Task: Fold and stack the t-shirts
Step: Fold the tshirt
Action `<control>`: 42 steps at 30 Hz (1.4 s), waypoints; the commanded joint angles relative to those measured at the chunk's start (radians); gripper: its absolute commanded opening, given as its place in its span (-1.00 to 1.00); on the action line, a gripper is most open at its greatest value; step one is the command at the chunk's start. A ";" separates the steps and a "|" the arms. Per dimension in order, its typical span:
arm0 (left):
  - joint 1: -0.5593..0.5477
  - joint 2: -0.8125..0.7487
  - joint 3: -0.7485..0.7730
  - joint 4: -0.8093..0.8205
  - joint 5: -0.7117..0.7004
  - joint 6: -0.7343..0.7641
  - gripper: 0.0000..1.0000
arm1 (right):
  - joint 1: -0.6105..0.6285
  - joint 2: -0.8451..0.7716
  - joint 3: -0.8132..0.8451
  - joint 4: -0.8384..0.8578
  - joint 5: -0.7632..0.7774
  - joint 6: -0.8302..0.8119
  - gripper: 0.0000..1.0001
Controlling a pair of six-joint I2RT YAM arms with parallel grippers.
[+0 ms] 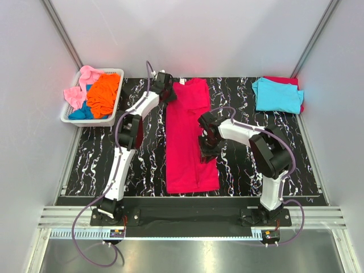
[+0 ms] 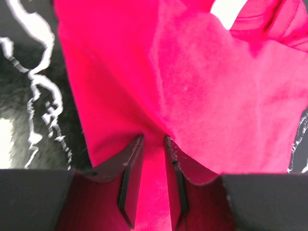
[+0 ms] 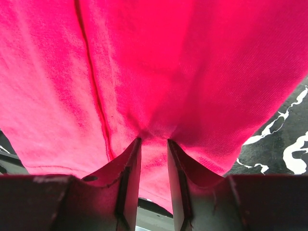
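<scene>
The large crimson-red t-shirt [image 1: 189, 136] lies lengthwise down the middle of the black marble table, folded to a narrow strip. My left gripper [image 1: 168, 91] is slightly open at its far left corner; in the left wrist view the cloth [image 2: 192, 86] lies beneath the fingers [image 2: 131, 163]. My right gripper [image 1: 206, 149] is slightly open over the shirt's right part; the cloth [image 3: 154, 67] lies beneath the fingers [image 3: 130, 168]. A folded cyan shirt [image 1: 277, 95] lies on another red one [image 1: 282, 80] at the far right. Orange [image 1: 103, 94], pink [image 1: 79, 86] and blue [image 1: 83, 111] shirts fill the basket.
The white slotted basket [image 1: 111, 108] stands at the far left corner of the table. White walls close in both sides and the back. A metal rail runs along the near edge by the arm bases.
</scene>
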 commanded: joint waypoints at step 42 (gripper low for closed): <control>-0.249 -1.485 -1.903 0.348 0.257 -0.356 -0.14 | -0.033 -0.800 -0.798 0.468 0.054 0.401 0.33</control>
